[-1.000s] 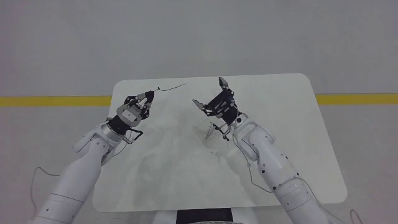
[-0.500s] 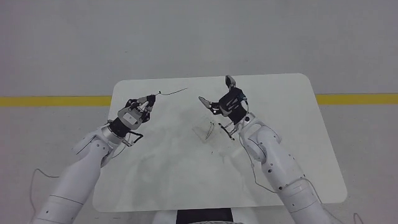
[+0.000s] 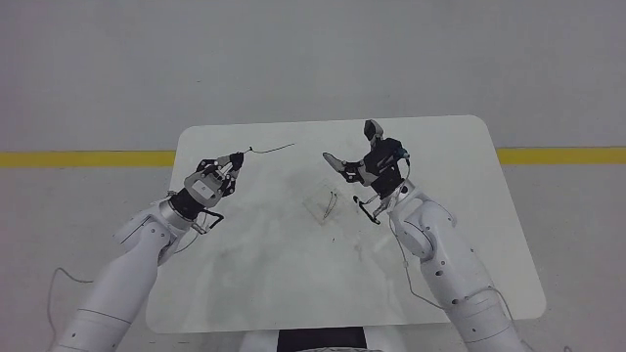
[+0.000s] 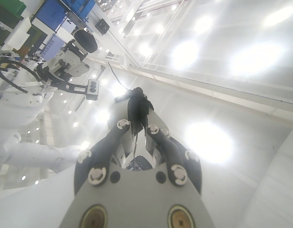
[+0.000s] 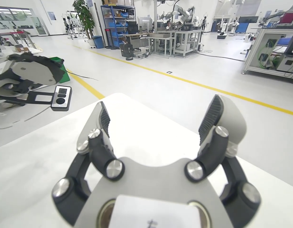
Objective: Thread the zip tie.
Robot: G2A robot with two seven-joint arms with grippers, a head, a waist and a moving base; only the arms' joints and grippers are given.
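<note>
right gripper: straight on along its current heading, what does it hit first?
Looks free: the open right gripper points across bare table toward its far edge. The zip tie, held by the left gripper, lies off to the side. Height above the table is unclear.

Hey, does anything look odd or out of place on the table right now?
Nothing stands out. The left gripper is shut on the zip tie, whose thin tail sticks out, slightly curved, toward the open, empty right gripper over the white table. Nothing looks spilled or damaged.
</note>
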